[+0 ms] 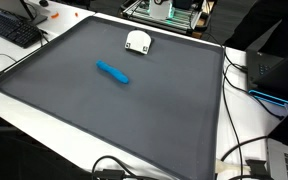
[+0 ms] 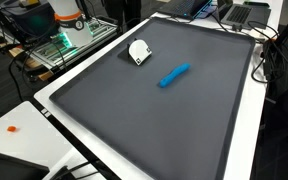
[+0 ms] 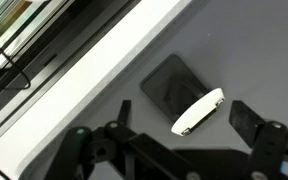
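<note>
In the wrist view my gripper (image 3: 182, 128) stands open, its dark fingers (image 3: 246, 120) spread wide with nothing held. Between them, farther off on the grey mat (image 3: 234, 50), lies a small white rounded object (image 3: 197, 111) with a dark patch (image 3: 172, 84) beside it. Both exterior views show that white object (image 1: 137, 41) (image 2: 139, 51) near the far edge of the mat (image 1: 114, 110) (image 2: 154, 120). A blue marker-like stick (image 1: 112, 72) (image 2: 174, 76) lies flat near the mat's middle. The lower part of the arm, but not the gripper, shows in the exterior views.
The mat lies on a white table (image 1: 44, 135) (image 2: 54, 112) (image 3: 104, 60). A keyboard (image 1: 14, 30) sits at one corner. Cables (image 1: 246, 85) and a laptop (image 2: 239, 12) line one side. Green electronics (image 1: 164, 10) (image 2: 69, 35) stand just beyond the white object.
</note>
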Robot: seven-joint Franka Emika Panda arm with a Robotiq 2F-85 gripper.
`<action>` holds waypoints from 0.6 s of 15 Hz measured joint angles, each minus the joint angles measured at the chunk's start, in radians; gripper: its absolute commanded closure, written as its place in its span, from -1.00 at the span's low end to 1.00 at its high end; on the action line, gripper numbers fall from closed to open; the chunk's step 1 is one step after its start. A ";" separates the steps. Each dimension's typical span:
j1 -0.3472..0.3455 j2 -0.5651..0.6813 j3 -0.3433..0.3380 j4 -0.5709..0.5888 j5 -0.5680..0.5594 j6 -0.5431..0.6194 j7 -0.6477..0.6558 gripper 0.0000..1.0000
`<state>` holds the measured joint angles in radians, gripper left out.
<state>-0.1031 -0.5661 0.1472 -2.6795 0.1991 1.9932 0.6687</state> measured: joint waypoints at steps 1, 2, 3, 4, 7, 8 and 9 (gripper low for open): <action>0.001 0.018 0.000 -0.001 0.031 0.026 0.032 -1.00; 0.004 0.034 0.000 -0.004 0.062 0.058 0.063 -1.00; 0.008 0.050 0.000 -0.008 0.092 0.096 0.095 -1.00; 0.013 0.065 0.000 -0.015 0.125 0.140 0.128 -1.00; 0.020 0.087 0.000 -0.022 0.151 0.179 0.161 -1.00; 0.020 0.087 0.000 -0.022 0.152 0.180 0.166 -1.00; 0.020 0.087 0.000 -0.022 0.152 0.180 0.170 -1.00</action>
<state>-0.0831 -0.4789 0.1472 -2.7011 0.3510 2.1729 0.8383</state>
